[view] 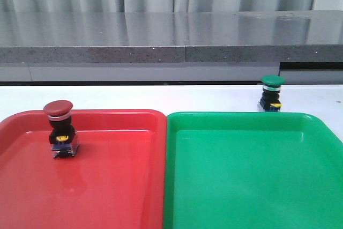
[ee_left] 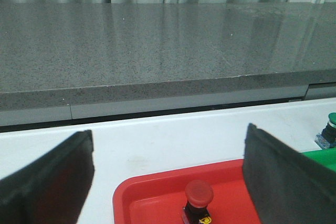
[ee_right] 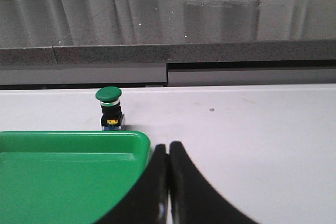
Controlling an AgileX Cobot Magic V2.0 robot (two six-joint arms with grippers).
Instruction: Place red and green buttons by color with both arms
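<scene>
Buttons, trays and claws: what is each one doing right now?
Red button: upright, standing inside the red tray.
Green button: upright on the white table, behind the green tray, not in it.
Red tray: flat, holding only the red button.
Green tray: flat, nothing in it.
Left claw: wide open, holding nothing.
Right claw: shut, holding nothing.

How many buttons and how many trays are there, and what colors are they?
Red button: 1
Green button: 1
Red tray: 1
Green tray: 1
Total: 4 things
</scene>
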